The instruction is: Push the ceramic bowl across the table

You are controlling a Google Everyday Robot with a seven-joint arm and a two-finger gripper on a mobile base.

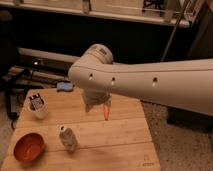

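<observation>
The ceramic bowl (29, 146) is seen at the near left corner of the table (125, 137), upright and well apart from the gripper. Behind it, a white cup (38, 107) with dark items inside is placed by the left edge. A pale can (67, 138) is stood near the bowl, not touching it. Over the table's middle the gripper (94, 104) is held under the white arm (150, 82), fingers spread apart, nothing gripped. An orange carrot (106, 111) is laid just beside it.

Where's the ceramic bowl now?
The ceramic bowl sits at the near-left corner of the table in the camera view, left of the can; the end effector hangs beside the carrot.
</observation>
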